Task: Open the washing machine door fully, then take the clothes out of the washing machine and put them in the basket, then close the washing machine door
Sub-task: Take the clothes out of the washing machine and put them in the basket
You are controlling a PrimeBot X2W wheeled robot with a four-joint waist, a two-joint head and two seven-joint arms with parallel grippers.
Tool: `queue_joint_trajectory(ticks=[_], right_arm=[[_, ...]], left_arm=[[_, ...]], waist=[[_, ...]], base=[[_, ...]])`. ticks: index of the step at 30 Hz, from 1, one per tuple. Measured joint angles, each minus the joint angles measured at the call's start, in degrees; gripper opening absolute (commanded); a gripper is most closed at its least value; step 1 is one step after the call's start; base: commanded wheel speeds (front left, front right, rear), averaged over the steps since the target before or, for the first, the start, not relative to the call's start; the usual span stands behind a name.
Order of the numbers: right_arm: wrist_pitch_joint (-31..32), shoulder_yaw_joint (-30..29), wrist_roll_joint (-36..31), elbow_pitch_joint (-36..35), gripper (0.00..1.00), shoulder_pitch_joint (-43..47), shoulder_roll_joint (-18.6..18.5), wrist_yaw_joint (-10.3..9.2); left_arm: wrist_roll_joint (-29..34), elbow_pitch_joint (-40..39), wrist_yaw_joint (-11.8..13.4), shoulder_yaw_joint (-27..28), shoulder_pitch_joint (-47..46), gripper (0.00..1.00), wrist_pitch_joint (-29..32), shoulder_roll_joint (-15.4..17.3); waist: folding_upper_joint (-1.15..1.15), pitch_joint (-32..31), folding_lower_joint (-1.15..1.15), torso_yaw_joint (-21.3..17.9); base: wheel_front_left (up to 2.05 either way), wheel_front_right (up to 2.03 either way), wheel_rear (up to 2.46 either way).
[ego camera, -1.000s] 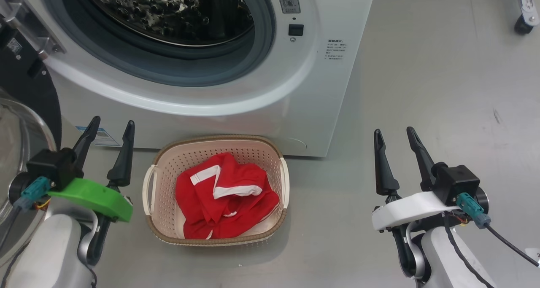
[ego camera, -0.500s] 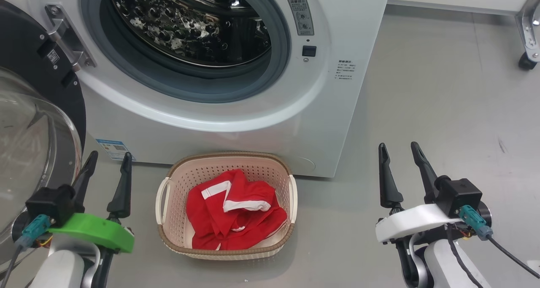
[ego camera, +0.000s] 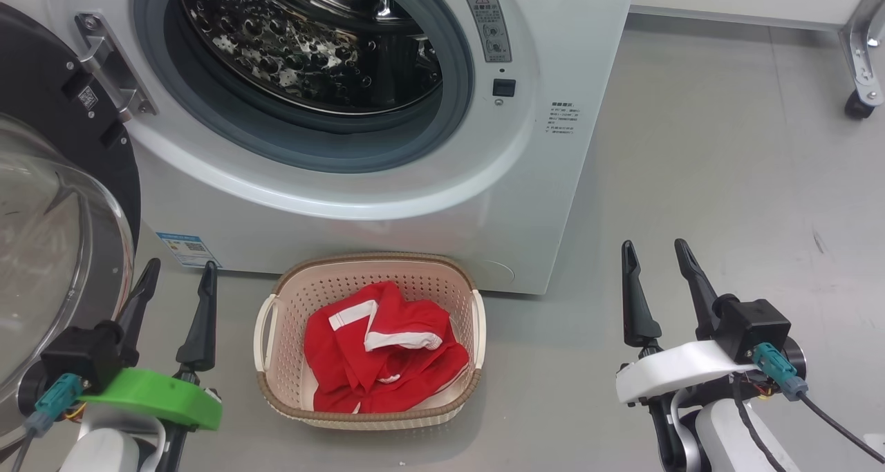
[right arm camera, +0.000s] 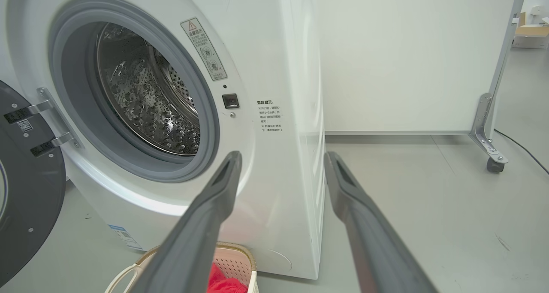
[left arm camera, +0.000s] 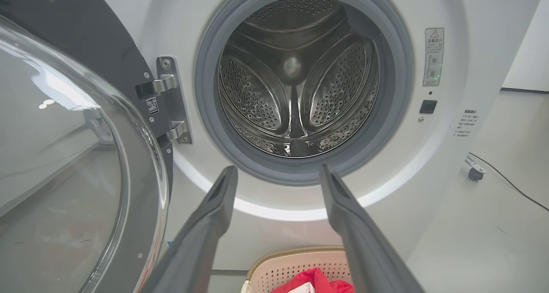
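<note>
red white-trimmed clothes [ego camera: 387,361] lie in the cream perforated basket [ego camera: 373,258] before the white washing machine [ego camera: 415,202], its black-rimmed glass door [ego camera: 48,133] open. left gripper [ego camera: 181,265] and right gripper [ego camera: 653,244]: jaws apart, empty.

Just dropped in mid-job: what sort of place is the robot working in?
Probably a lab or test bay staged for laundry, not a home: a big white front-loading washing machine stands on bare grey floor, with a white partition panel on a wheeled metal foot nearby.
</note>
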Motion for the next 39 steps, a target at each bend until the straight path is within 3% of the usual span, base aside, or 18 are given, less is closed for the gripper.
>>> queue_joint_trajectory(ticks=[39], right_arm=[[0.00,0.03,-0.05,-0.58,1.00,0.13,0.01,0.51]], left_arm=[[2.50,-3.58,-0.09,3.63,3.13,1.00,0.00,-2.29]], waist=[[0.00,0.46,0.00,-1.35]], base=[[0.00,0.00,0.00]])
